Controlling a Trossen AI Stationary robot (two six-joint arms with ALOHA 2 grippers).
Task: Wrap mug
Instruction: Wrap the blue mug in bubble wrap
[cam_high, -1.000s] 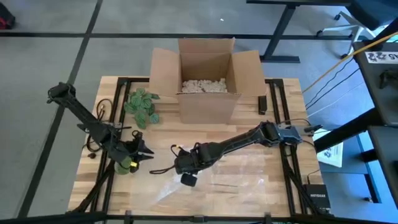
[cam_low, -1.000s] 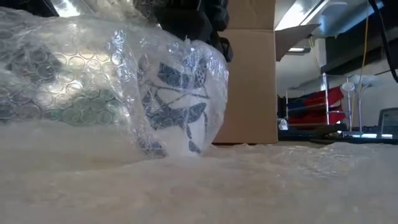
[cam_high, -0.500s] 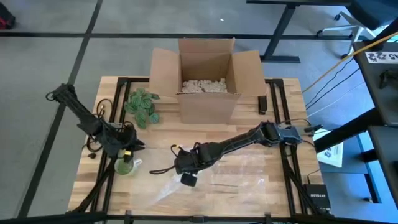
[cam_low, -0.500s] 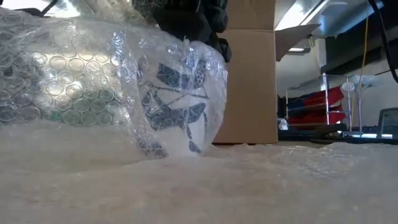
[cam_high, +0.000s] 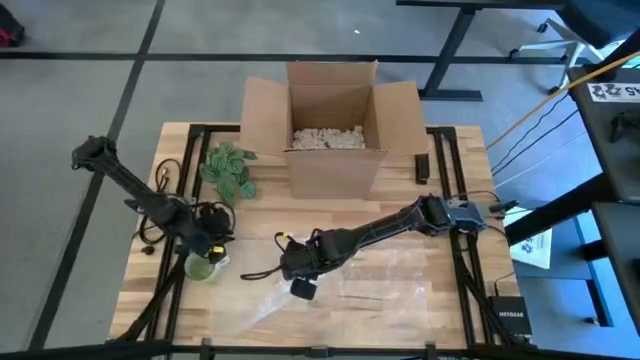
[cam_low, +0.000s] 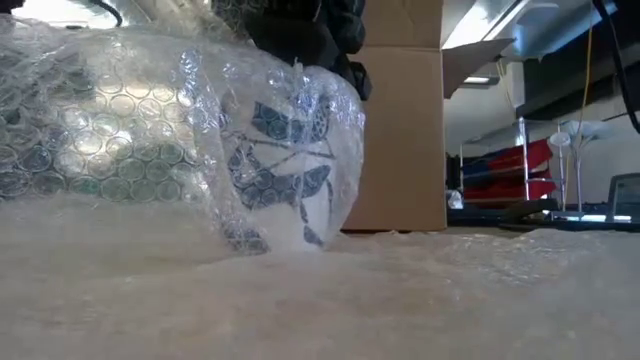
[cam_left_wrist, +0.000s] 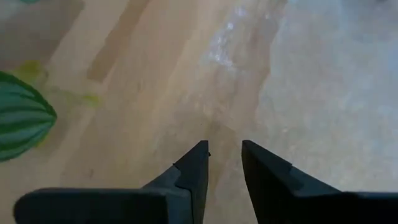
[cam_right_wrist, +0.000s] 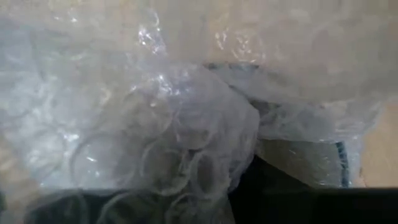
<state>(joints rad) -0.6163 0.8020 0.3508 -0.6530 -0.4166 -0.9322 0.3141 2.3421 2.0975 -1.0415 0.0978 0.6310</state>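
The mug (cam_low: 285, 170), white with a blue leaf pattern, stands on the table under clear bubble wrap (cam_low: 110, 110). The rest of the bubble wrap sheet (cam_high: 370, 290) lies flat toward the table's near edge. My right gripper (cam_high: 300, 287) reaches across from the right and sits on top of the wrapped mug, shut on the wrap. My left gripper (cam_left_wrist: 224, 146) hovers over bare wood left of the sheet, a little open, with nothing between its fingers. In the high view my left gripper (cam_high: 218, 243) stands just beyond a green striped thing (cam_high: 200, 267). My right gripper comes down from above onto the bubble wrap bunched over the mug's top (cam_right_wrist: 205, 143). The wrap covers the fingers, so the exact place of contact is hidden. The wrap drapes slack down the mug's sides (cam_low: 335, 150) to the table, and the mug stands on the table.
An open cardboard box (cam_high: 335, 135) holding white packing fill stands at the far middle. A green leafy plant (cam_high: 228, 170) lies left of it, and a small black object (cam_high: 422, 167) lies to its right. A dark cable (cam_high: 262, 272) trails between the two grippers.
My left gripper has barely moved and still hovers just beside the green striped thing, leaving it uncovered on the wood. My right gripper and the wrapped mug have stayed still.
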